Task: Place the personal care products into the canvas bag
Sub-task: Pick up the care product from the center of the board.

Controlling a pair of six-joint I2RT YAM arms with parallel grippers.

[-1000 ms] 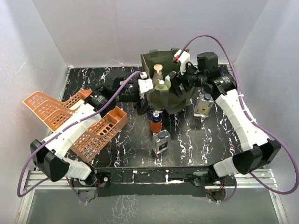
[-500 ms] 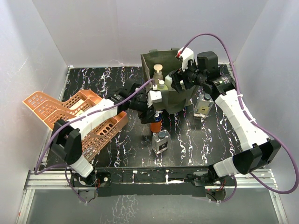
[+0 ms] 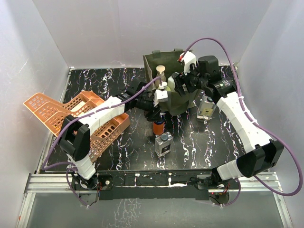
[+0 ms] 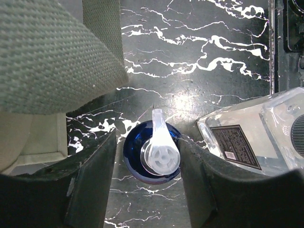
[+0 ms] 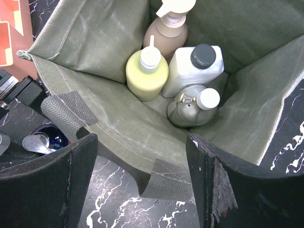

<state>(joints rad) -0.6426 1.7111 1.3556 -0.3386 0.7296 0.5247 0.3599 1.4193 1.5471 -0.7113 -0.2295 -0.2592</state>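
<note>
Left wrist view: our spread left pincer (image 4: 148,142) straddles the orange bottle (image 4: 135,154); next, we squeeze and lift it into the bag (image 4: 52,52).

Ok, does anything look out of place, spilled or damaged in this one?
Nothing looks spilled or broken. The one odd thing is the two orange baskets. They lie tilted and askew at the left edge of the table, and the outer one's tall side rises in front of the left wall.
</note>
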